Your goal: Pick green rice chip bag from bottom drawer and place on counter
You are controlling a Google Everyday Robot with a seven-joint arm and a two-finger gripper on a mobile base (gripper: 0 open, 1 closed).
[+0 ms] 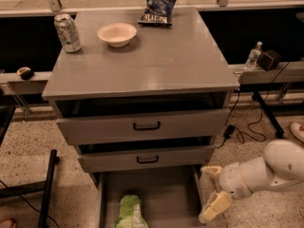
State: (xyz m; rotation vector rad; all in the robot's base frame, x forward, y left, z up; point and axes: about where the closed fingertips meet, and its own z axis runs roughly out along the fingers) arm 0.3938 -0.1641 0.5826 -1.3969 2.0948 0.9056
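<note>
Camera view: light-green crinkly rice chip bag (129,212) lies inside the pulled-out deep grey bottom drawer (161,189), toward its front and left of its middle. White-armed, cream-fingered gripper (213,189) hangs just outside the drawer's right wall, jaws spread wide, holding nothing. Risks: a sideways swing in likely clips that right wall. Shallower grey middle drawer (147,158) juts out over the bottom drawer's rear, so a lift there could snag. Slick bag may crumple or slip from a shallow pinch. Smooth grey counter (156,61) sits well above the drawer.
</note>
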